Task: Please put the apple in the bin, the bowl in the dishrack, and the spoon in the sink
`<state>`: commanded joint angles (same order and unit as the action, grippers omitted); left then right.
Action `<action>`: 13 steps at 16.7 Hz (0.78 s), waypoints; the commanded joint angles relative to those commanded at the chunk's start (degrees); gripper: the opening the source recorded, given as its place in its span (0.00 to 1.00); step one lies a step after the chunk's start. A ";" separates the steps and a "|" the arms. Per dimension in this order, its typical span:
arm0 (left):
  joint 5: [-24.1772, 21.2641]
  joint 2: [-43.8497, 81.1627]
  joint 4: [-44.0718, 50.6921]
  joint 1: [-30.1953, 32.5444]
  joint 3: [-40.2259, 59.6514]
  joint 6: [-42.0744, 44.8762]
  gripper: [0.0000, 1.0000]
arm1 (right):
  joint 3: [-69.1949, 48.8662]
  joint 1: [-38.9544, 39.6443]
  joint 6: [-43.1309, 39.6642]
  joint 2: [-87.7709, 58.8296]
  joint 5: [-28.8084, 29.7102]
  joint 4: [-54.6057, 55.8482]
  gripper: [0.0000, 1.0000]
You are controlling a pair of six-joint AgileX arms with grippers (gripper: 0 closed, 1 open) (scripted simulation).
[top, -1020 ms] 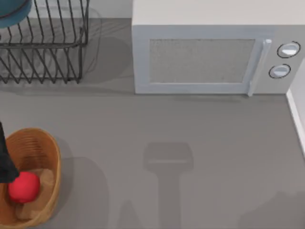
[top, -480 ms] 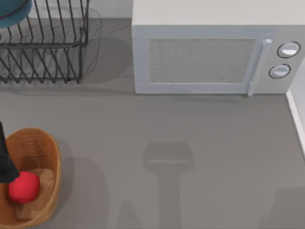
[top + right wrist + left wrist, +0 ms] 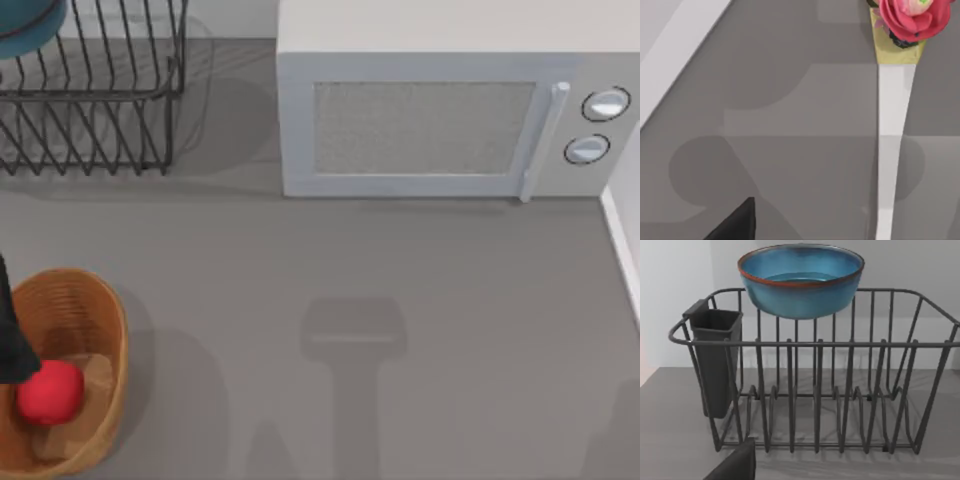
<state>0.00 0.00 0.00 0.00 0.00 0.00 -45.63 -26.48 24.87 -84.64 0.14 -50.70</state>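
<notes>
The red apple lies inside the wicker bin at the table's front left. Beside them, at the left edge, is a dark part of my left arm. The teal bowl rests on top of the black wire dishrack, which stands at the back left. One dark finger of my left gripper shows in front of the rack. The right wrist view has a slim white handle with a gold collar and a pink flower end, apparently the spoon, lying flat on grey. One dark right finger hangs well apart from it.
A light grey microwave fills the back middle and right. A dark utensil cup hangs on one end of the rack. A pale ledge runs along the table's right edge. Open grey tabletop lies between the bin and this ledge.
The shadow at the table's front right corner has shrunk away toward the right. The apple, bin, bowl and left arm have not moved.
</notes>
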 joint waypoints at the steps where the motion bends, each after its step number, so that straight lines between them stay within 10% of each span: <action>1: 0.00 0.00 0.00 0.00 0.00 0.00 1.00 | 1.59 0.01 0.02 -1.46 0.00 3.25 1.00; 11: 0.00 0.00 0.00 0.00 0.00 0.00 1.00 | 9.11 0.04 0.17 -8.34 0.00 17.44 1.00; 13: 0.00 0.00 0.00 0.00 0.00 0.00 1.00 | 9.11 0.04 0.17 -8.34 0.00 17.44 0.85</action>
<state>0.00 0.00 0.00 0.00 0.00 0.00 -36.52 -26.44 25.04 -92.97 0.14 -33.25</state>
